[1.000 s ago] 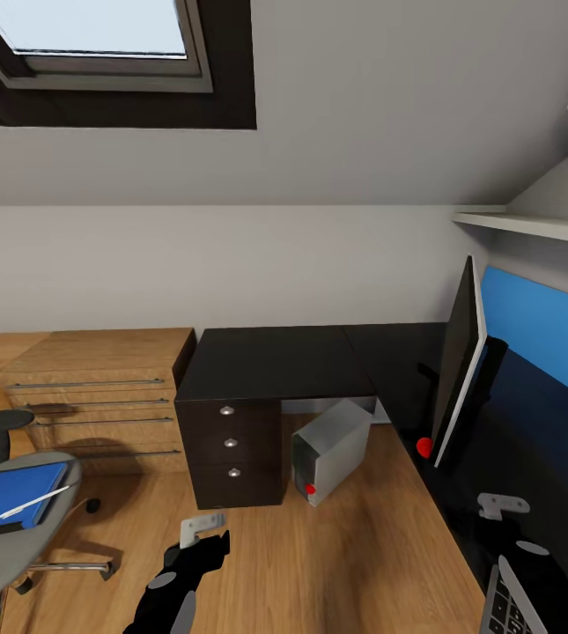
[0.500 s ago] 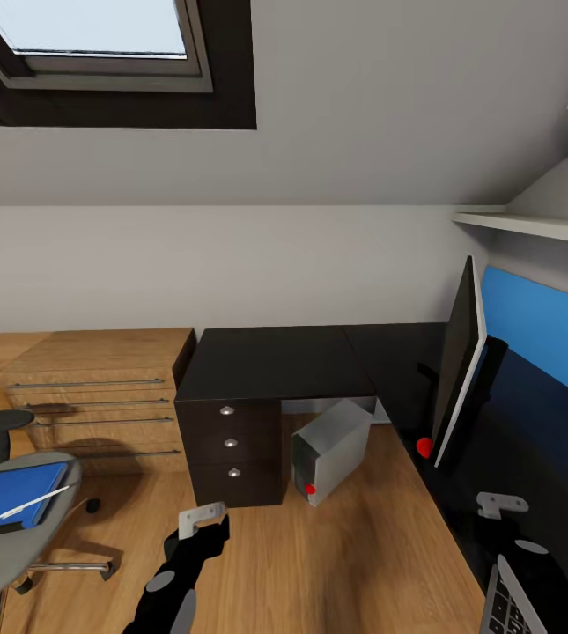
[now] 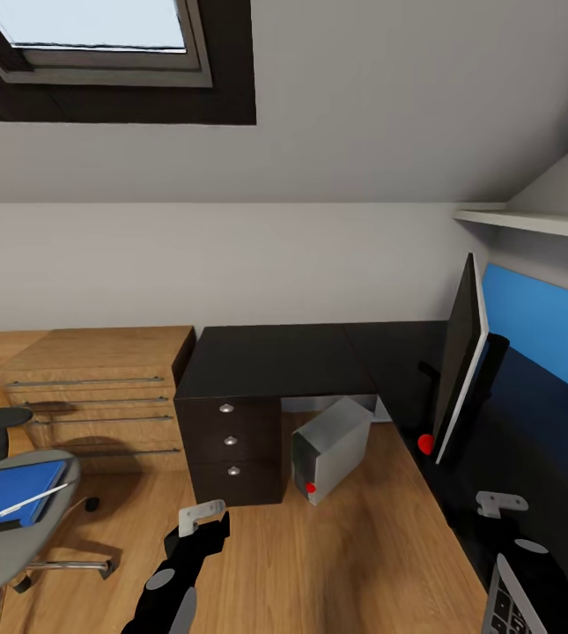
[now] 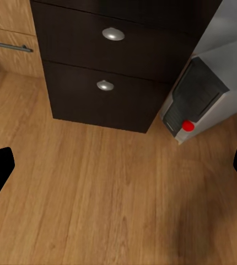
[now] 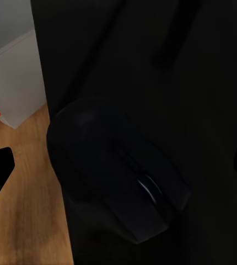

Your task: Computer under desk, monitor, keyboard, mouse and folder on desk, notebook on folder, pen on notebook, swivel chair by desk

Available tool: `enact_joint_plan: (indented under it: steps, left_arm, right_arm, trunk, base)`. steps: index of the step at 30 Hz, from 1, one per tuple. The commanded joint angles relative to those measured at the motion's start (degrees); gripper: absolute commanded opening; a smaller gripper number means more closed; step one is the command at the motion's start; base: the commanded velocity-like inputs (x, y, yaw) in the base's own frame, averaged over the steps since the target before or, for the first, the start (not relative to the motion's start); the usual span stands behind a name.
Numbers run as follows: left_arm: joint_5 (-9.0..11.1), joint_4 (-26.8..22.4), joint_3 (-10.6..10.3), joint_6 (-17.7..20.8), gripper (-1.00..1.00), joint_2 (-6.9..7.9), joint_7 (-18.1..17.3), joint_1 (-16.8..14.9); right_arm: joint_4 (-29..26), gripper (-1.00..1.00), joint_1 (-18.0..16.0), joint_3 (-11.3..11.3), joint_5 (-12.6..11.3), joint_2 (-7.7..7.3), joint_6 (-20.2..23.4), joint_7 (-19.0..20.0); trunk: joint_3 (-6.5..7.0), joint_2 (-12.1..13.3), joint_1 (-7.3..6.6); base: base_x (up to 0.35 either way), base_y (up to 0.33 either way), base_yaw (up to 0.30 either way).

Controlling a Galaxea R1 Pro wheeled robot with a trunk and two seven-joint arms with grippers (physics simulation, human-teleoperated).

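The glossy black desk (image 3: 275, 361) stands in the corner, and the light grey computer (image 3: 329, 449) leans under it beside the dark drawers (image 3: 231, 453). On the desk's right wing the monitor (image 3: 460, 361) stands edge-on, and the keyboard (image 3: 505, 606) lies nearest me. My right gripper (image 3: 499, 504) hovers open over the black mouse (image 5: 124, 176) on the desk. My left gripper (image 3: 200, 515) hangs open above the floor before the drawers (image 4: 113, 61) and computer (image 4: 206, 88). The swivel chair (image 3: 6, 550) carries the blue folder (image 3: 11, 493) with the white pen (image 3: 33, 499) on it. The notebook is out of view.
A low light-wood chest of drawers (image 3: 99, 387) stands left of the desk against the wall. White shelves (image 3: 530, 224) and a blue wall panel (image 3: 539, 330) sit above the desk's right wing. Wooden floor (image 3: 363, 555) lies between the chair and the desk.
My left gripper has risen slightly toward the drawers. The whole view has shifted a little; the right gripper and the objects stay put.
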Motion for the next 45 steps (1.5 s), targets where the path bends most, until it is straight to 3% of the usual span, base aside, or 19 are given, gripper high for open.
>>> enact_joint_plan:
  steps: [1, 11, 45]
  left_arm:
    - [0.6, -0.1, -0.1, 0.2, 1.00, 0.02, 0.4, 0.0]
    - [0.6, -0.1, -0.1, 0.2, 1.00, 0.02, 0.4, 0.0]
    - [0.5, -0.1, -0.1, 0.3, 1.00, 0.11, 0.3, 0.0]
  right_arm:
    - [-0.1, 1.00, 0.0, 0.0, -0.5, -0.01, 0.3, 0.0]
    - [-0.1, 1.00, 0.0, 0.0, -0.5, -0.01, 0.3, -0.1]
    - [-0.1, 1.00, 0.0, -0.1, -0.5, -0.01, 1.6, -0.1]
  trunk:
    - [-0.25, -0.5, 0.23]
    - [-2.05, -4.5, 2.43]
    - [-2.23, -4.9, 2.65]
  base:
    - [0.000, 0.000, 0.000]
    - [0.000, 0.000, 0.000]
    - [0.023, 0.000, 0.000]
